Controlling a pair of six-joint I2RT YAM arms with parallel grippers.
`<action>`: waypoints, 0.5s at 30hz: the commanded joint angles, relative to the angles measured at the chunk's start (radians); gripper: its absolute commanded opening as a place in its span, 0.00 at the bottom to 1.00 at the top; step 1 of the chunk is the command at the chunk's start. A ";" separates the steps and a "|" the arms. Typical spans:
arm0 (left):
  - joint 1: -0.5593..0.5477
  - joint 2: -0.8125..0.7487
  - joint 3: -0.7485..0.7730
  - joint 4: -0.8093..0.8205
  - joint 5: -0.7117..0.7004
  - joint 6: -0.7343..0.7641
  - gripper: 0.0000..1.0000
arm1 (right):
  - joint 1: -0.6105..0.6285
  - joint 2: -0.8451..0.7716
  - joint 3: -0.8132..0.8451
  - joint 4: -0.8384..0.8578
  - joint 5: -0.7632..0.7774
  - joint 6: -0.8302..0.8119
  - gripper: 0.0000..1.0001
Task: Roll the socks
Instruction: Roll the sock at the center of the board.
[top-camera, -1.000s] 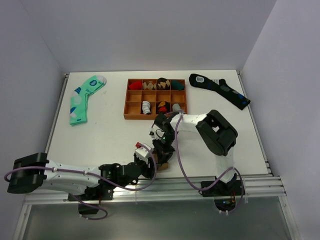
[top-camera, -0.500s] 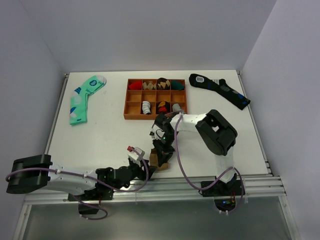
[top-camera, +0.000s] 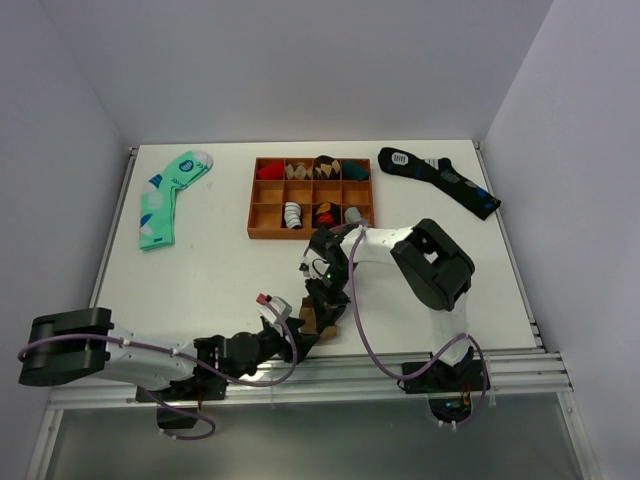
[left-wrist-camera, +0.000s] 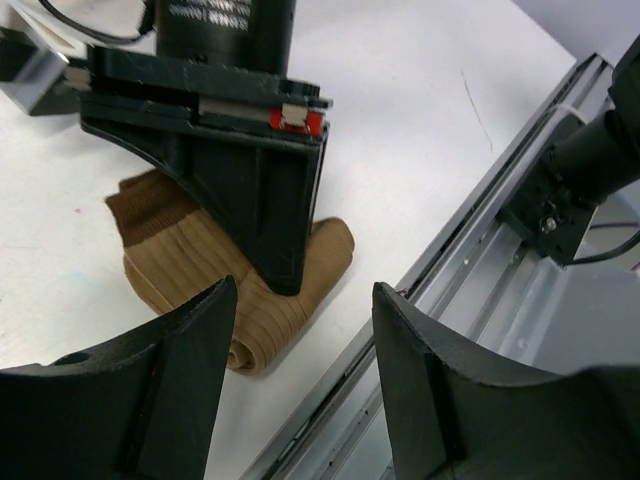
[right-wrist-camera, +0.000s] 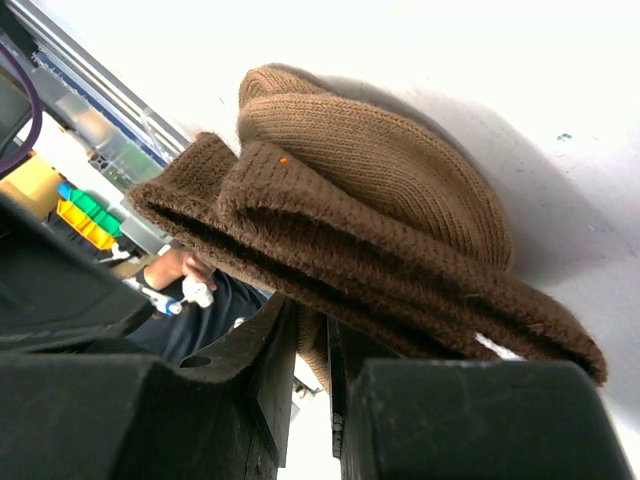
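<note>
A white table (top-camera: 220, 270) stands between pale walls. In the lower centre of the top view, just beside the metal rail (left-wrist-camera: 440, 285) at the table's edge, lie the plain tan-brown knit socks (left-wrist-camera: 170, 260), folded into a thick bundle. The right gripper (right-wrist-camera: 312, 330) is clenched on them from above. The left gripper (left-wrist-camera: 302, 288) is spread wide near the bundle and grasps nothing.

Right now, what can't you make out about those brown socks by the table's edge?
Top view: the socks are mostly covered by the right gripper; how far rolled is unclear.
Left wrist view: that gripper hides their middle.
Right wrist view: its own fingers cut off their lower part.
</note>
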 joint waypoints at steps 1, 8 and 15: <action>0.028 0.054 -0.017 0.145 0.074 0.013 0.64 | -0.008 0.024 -0.022 0.010 0.101 -0.034 0.05; 0.056 0.113 -0.023 0.202 0.098 0.020 0.64 | -0.010 0.006 -0.032 0.016 0.107 -0.030 0.05; 0.076 0.155 -0.031 0.234 0.126 -0.004 0.63 | -0.013 0.004 -0.026 0.012 0.102 -0.028 0.05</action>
